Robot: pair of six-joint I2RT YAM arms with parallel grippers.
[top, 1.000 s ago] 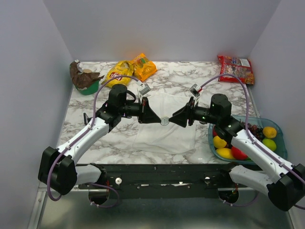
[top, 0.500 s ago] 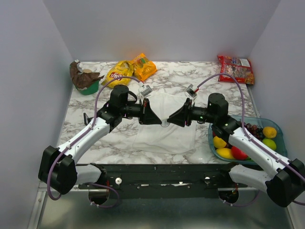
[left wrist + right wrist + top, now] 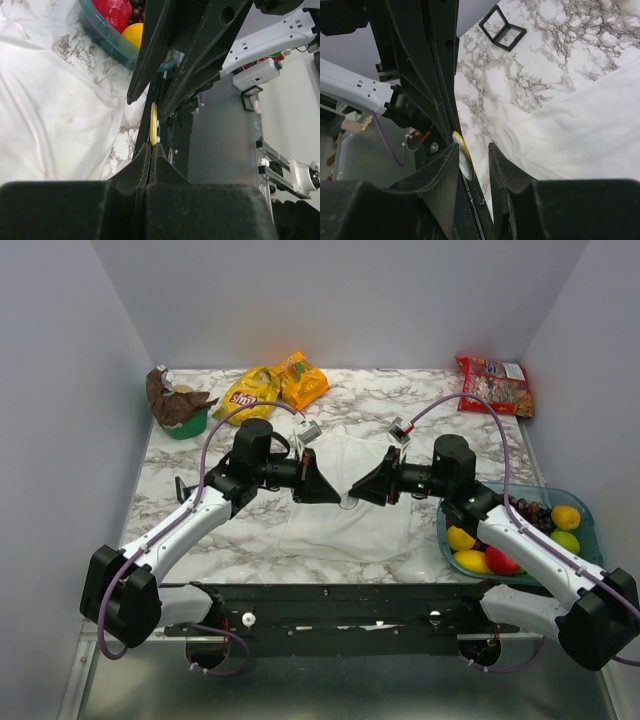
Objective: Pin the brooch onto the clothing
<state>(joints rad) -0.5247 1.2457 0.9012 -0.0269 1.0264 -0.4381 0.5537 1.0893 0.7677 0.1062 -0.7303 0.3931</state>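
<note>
Above the cloth [image 3: 340, 525], left gripper [image 3: 151, 147] pinches the brooch [image 3: 153, 122], right gripper [image 3: 474, 148] straddles it unclosed — release early, you drop it.

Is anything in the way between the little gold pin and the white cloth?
Nothing visible. The brooch, pinched by the left gripper, hangs over the white cloth with only the right gripper closing around it.
</note>
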